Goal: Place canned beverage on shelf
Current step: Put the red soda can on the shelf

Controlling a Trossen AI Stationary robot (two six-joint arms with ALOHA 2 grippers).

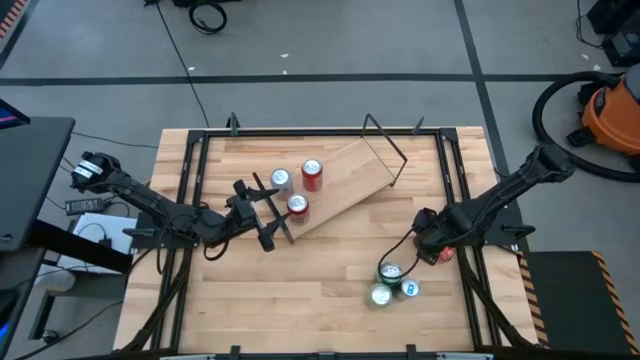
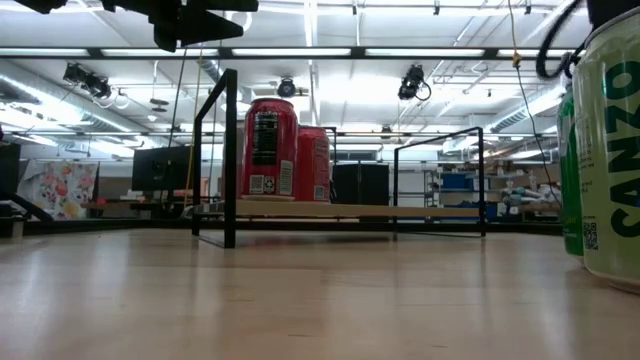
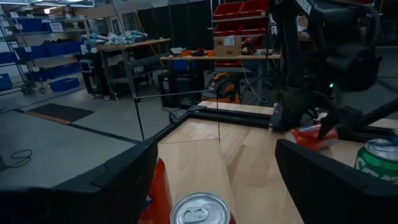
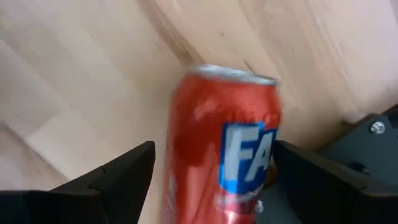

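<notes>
The shelf [image 1: 345,182], a light-wood plank with black rod ends, lies aslant mid-table and carries three upright cans, two red and one silver. My left gripper [image 1: 276,212] hovers level and open at the shelf's left end. The nearest can's silver top [image 3: 200,208] shows low between its fingers, and I see no touch. A red canned beverage [image 4: 224,149] lies on its side on the table at the right. My right gripper [image 4: 214,186] points down over it, open, one finger on either side. A gap shows beside one finger. In the high view this gripper [image 1: 432,238] hides most of that can.
Two green cans [image 1: 390,272] and a blue one [image 1: 410,289] stand close together on the table, just nearer the front edge than my right gripper. A green can [image 2: 610,150] fills the low view's right edge. Black frame rails [image 1: 190,200] run along the table's sides.
</notes>
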